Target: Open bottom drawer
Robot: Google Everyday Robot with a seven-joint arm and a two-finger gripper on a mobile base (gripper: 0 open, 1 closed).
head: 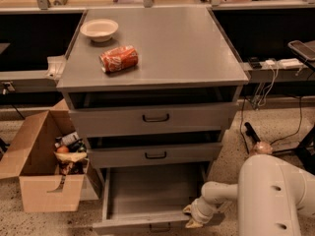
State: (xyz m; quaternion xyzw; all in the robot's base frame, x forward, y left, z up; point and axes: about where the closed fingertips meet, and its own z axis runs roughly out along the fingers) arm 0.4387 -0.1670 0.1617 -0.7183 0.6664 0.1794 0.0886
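Note:
The grey metal cabinet has three drawers. The bottom drawer is pulled far out and shows its wide flat grey interior, which holds nothing. Its small dark handle sits on the front panel at the lower edge of the view. My gripper is at the drawer's front right corner, at the end of my white arm, and seems to touch the front panel. The top drawer and the middle drawer stand slightly ajar.
On the cabinet top lie a red can on its side and a white bowl. An open cardboard box with rubbish stands on the floor to the left. Cables and a power strip are at the right.

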